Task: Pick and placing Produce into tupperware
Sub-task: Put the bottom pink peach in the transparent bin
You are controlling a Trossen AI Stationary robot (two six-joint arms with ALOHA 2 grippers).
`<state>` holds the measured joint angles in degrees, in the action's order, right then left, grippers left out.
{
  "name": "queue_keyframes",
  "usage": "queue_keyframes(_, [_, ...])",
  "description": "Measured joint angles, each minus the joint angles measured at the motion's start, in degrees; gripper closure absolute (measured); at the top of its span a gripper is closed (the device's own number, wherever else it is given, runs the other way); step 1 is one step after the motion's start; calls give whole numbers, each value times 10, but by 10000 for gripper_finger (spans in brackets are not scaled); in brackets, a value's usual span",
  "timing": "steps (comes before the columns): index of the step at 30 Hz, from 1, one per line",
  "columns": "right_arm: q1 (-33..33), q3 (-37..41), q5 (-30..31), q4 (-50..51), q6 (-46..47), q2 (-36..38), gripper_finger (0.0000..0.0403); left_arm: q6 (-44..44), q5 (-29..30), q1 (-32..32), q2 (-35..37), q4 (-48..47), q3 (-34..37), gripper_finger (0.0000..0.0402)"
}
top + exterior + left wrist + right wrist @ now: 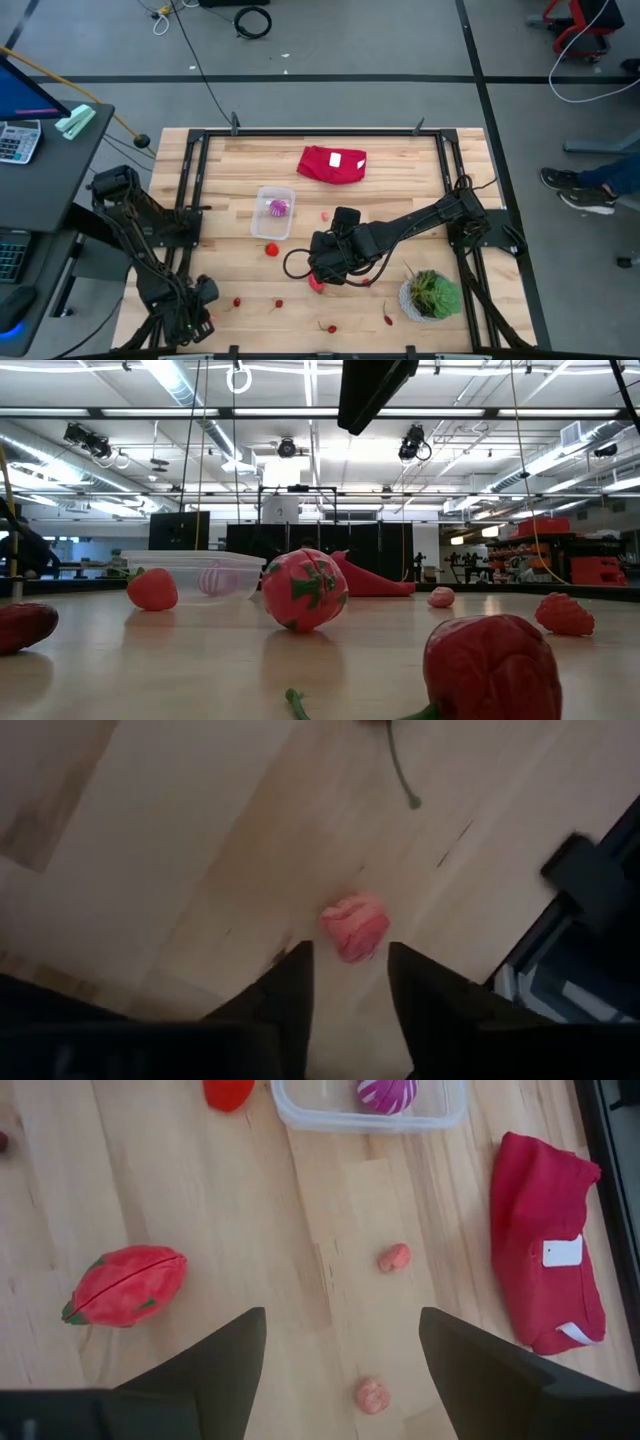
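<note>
A: Where's the produce?
B: The purple piece [277, 208] sits in the tub [262, 227]; red bits are scattered on the tabletop [230, 170].
A: And the jaws?
B: The left gripper [347, 982] is parted just over a pink piece [354, 926]. The right gripper [340, 1342] is spread wide, holding nothing, beside the red oval fruit [124, 1285].

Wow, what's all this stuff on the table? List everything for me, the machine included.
Tupperware tub: one, clear, left of the table's middle.
Purple piece: one, purple, inside the tub.
Red oval fruit: one, red with green, near the right pincer.
Small fruit pieces: at least six, red and pink, scattered outside the tub.
Cloth: one, red with a white label, far side.
Potted plant: one, green in a white pot, near right corner.
Left pincer: open, by a pink piece.
Right pincer: open, above the table's middle.
</note>
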<state>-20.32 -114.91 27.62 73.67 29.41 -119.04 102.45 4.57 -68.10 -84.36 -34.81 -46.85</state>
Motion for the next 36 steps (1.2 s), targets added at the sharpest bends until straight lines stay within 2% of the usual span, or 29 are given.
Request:
queue_keyframes(8, [0, 0, 0, 0, 0, 0, 129, 16, 20, 0, -26, 11, 0, 200])
queue_keyframes(13, [0, 0, 0, 0, 0, 0, 129, 14, 17, 0, -73, 67, 0, 189])
queue_keyframes(17, [0, 0, 0, 0, 0, 0, 129, 1, 18, 0, -87, 76, -1, 190])
queue_keyframes(27, [0, 0, 0, -1, 0, 0, 129, 0, 15, 0, -87, 59, -2, 225])
queue_keyframes(36, [0, 0, 0, -9, 0, 0, 129, -2, -1, 5, -88, 48, -1, 310])
